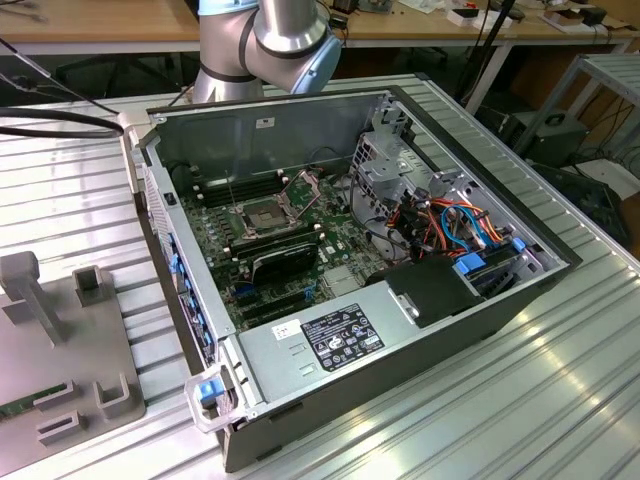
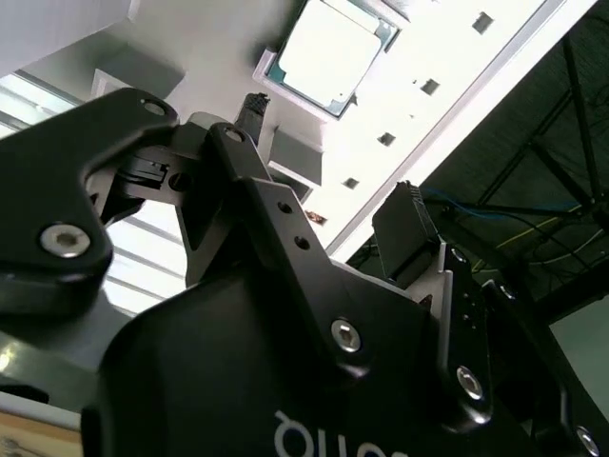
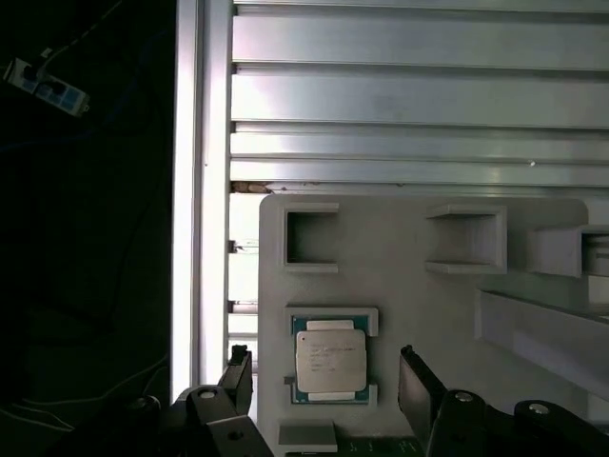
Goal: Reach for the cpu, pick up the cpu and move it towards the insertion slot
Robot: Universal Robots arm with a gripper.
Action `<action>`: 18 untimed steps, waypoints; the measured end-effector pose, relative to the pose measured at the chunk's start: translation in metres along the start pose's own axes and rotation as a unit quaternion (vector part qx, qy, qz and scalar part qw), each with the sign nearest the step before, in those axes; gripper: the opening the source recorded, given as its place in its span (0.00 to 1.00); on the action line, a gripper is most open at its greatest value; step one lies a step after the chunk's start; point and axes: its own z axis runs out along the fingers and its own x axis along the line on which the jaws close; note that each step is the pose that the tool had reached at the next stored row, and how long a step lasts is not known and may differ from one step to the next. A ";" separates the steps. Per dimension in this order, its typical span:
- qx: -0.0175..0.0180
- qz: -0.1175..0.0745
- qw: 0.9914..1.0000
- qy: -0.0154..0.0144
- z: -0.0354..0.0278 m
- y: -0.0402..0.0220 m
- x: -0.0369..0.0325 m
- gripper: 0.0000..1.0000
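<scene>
The cpu [image 3: 330,367], square with a pale metal lid on green edging, lies flat in a recess of the grey holder plate [image 3: 400,286] on the ribbed counter [image 3: 400,95]. The claw [image 3: 326,371] hangs over it, spread wide and empty, so this is judged the reach step. A grasp calls for fingers level with opposite edges.

The case [image 1: 420,352] sits on the table [image 1: 560,400] with the insertion slot [image 1: 262,215] inside it. The fixture plate [image 1: 108,335] lies beside the case, at the exterior view's left. The cpu [image 3: 330,358] rests in a pocket of that plate, between the gripper's [image 3: 324,362] parted fingers.
</scene>
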 end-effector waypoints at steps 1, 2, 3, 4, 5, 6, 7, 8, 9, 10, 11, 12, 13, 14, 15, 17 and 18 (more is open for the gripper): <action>0.000 0.000 1.000 0.000 0.0001 0.0000 0.0000 0.72; 0.000 0.000 1.000 0.000 0.0001 0.0000 0.0000 0.72; 0.000 0.000 1.000 0.000 0.0001 0.0000 0.0000 0.72; 0.000 0.000 1.000 0.000 0.0001 0.0000 0.0000 0.74; 0.000 0.000 1.000 0.000 0.0001 0.0000 0.0000 0.79; 0.000 0.000 1.000 0.000 0.0003 -0.0001 0.0000 0.79; 0.000 0.000 1.000 0.000 0.0012 -0.0009 0.0000 0.86; 0.000 -0.001 1.000 0.000 0.0025 -0.0018 0.0000 0.86; 0.000 -0.003 1.000 0.000 0.0047 -0.0033 0.0001 0.86; 0.000 -0.004 1.000 0.000 0.0063 -0.0042 0.0001 0.86; 0.000 -0.004 1.000 0.000 0.0079 -0.0046 0.0002 0.86; 0.000 -0.004 1.000 0.000 0.0098 -0.0050 0.0002 0.86; 0.000 -0.005 1.000 0.000 0.0117 -0.0054 0.0002 0.86; 0.000 -0.006 1.000 0.001 0.0207 -0.0082 0.0003 0.86; 0.000 -0.006 1.000 0.001 0.0241 -0.0096 0.0003 0.86; 0.001 -0.006 1.000 0.003 0.0287 -0.0106 0.0005 0.86; 0.002 -0.006 1.000 0.003 0.0296 -0.0107 0.0004 0.86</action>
